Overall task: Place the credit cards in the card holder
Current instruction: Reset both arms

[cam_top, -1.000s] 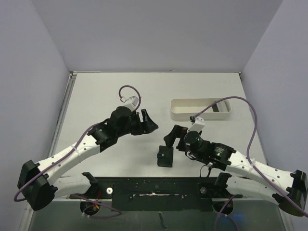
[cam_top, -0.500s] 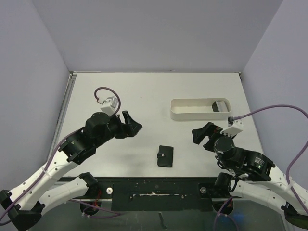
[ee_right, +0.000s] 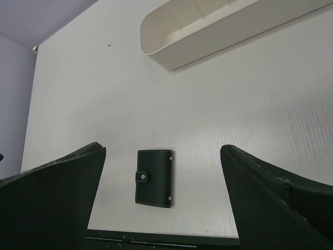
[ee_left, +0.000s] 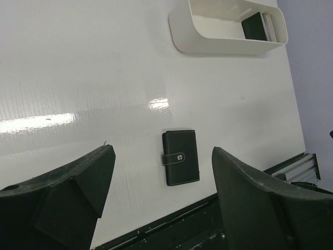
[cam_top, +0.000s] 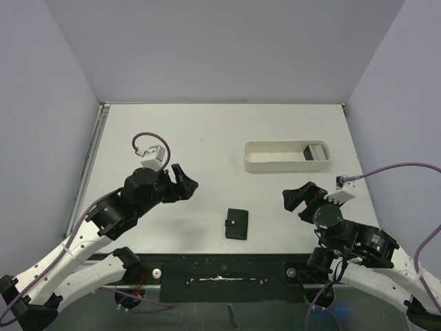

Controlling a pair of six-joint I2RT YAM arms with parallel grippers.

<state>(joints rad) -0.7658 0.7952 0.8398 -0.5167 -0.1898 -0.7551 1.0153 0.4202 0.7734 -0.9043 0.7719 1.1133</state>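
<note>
The card holder (cam_top: 237,223) lies folded shut on the white table near the front edge, snap tab fastened. It also shows in the left wrist view (ee_left: 180,157) and the right wrist view (ee_right: 154,178). The credit cards (cam_top: 315,151) stand on edge at the right end of the white tray, one dark and some pale; the left wrist view shows them too (ee_left: 267,26). My left gripper (cam_top: 185,185) is open and empty, up and left of the holder. My right gripper (cam_top: 301,196) is open and empty to the holder's right. Both sets of jaws stand wide apart above the table (ee_left: 162,153) (ee_right: 164,150).
A long white oval tray (cam_top: 275,157) stands at the back right, also seen in the left wrist view (ee_left: 182,39) and the right wrist view (ee_right: 171,52). A black rail (cam_top: 220,272) runs along the table's near edge. Pale walls enclose the table on three sides.
Both arms have drawn back from the middle of the table, the left to the left and the right to the right. The card holder has stayed where it was.
</note>
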